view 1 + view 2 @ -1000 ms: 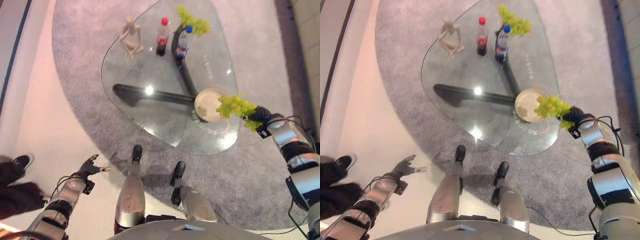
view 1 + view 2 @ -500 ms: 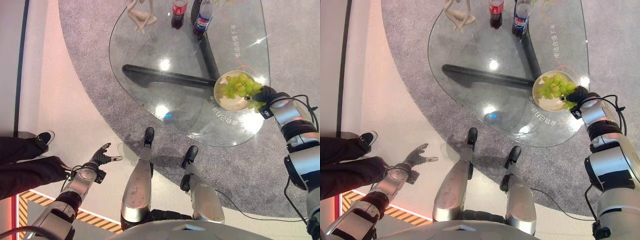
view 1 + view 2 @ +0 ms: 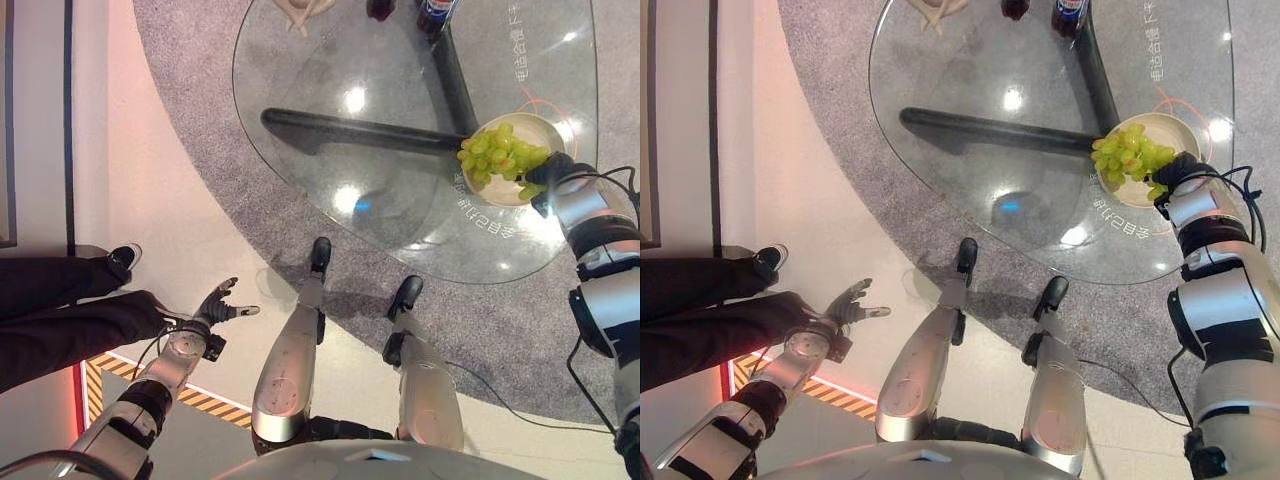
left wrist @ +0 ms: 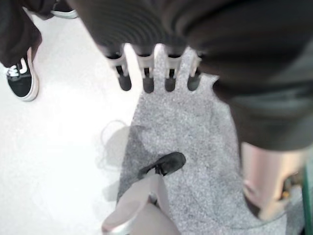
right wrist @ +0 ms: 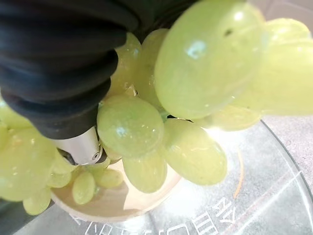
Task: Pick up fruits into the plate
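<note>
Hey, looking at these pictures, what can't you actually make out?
- Right hand: fingers buried in the green grapes, grip unclear in eye and wrist views.
- Plate: whether the grapes rest on it is hidden by the bunch.
- Bottles on the glass table: cut off by the frame edge.

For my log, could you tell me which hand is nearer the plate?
Right. The right hand is at the plate, gripping the grapes; the left hand hangs over the floor.

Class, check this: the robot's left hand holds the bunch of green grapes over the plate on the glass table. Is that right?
Not quite. It is the right robot hand that holds the bunch of green grapes over the plate on the glass table, as the left eye view shows. The left robot hand hangs open above the floor.
</note>
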